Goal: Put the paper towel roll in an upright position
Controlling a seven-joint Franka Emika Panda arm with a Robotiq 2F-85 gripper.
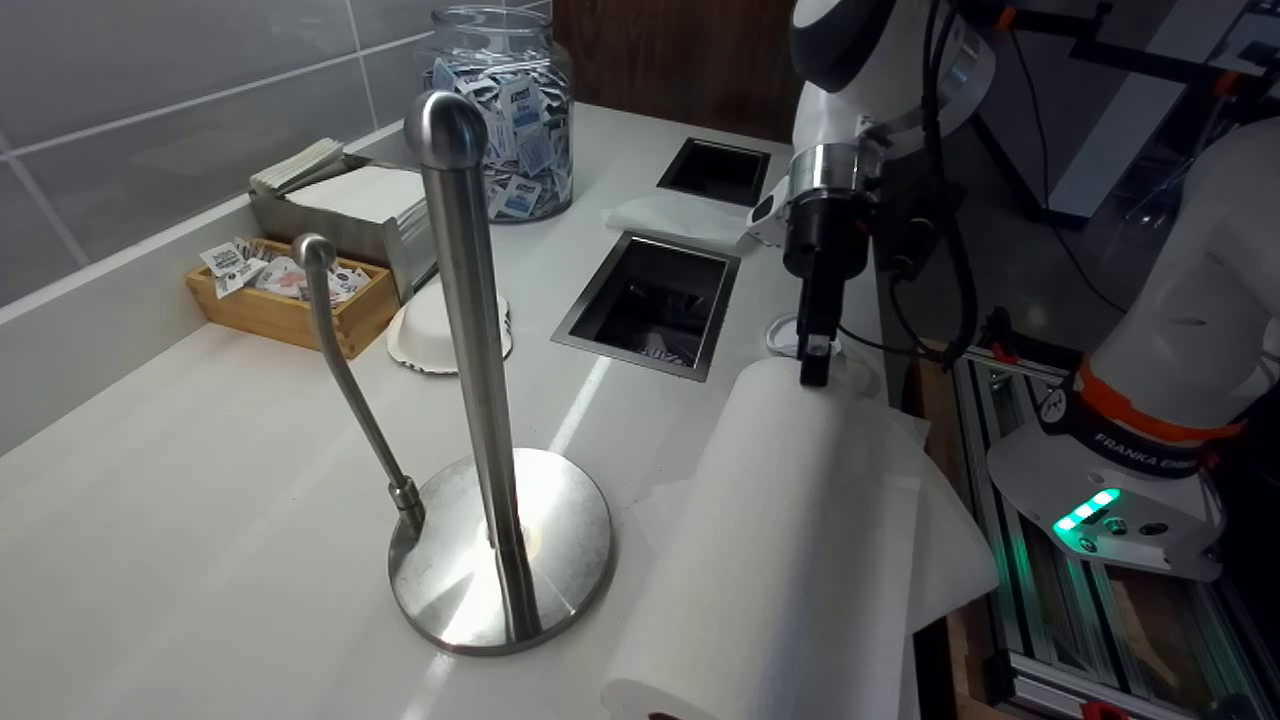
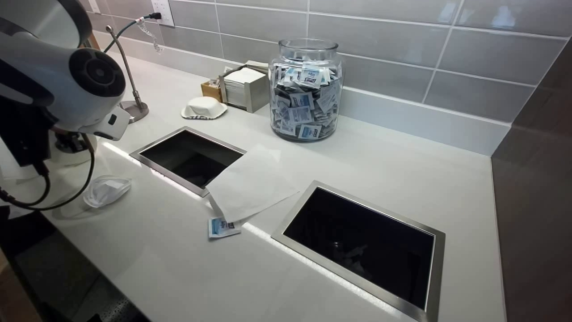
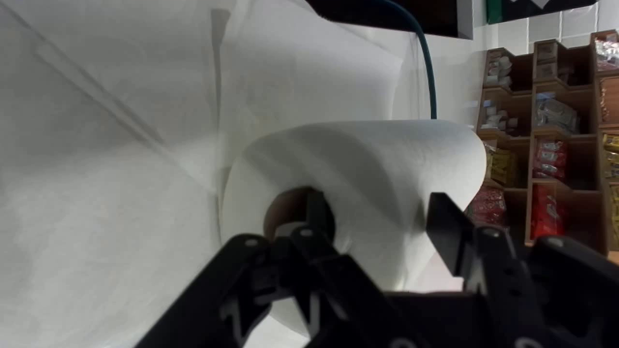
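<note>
The paper towel roll (image 1: pixel 780 540) lies on its side along the counter's front edge, with a loose sheet (image 1: pixel 950 530) trailing off it. Its hollow-core end faces the wrist camera in the wrist view (image 3: pixel 367 159). My gripper (image 3: pixel 377 217) straddles the roll's paper wall: one finger is inside the core, the other against the outside. It is not yet shut on that wall. In an exterior view the gripper (image 1: pixel 815 372) shows at the roll's far end, with one finger over its top. The silver metal holder (image 1: pixel 470 300) stands upright, without a roll, beside the roll.
A glass jar of packets (image 1: pixel 515 130), a napkin holder (image 1: pixel 330 210), a wooden box (image 1: pixel 290 300) and a white bowl (image 1: pixel 425 325) stand toward the wall. Two framed bin openings (image 2: pixel 187 156) (image 2: pixel 357 241) are in the counter. A plastic lid (image 2: pixel 107 190) lies near the front edge.
</note>
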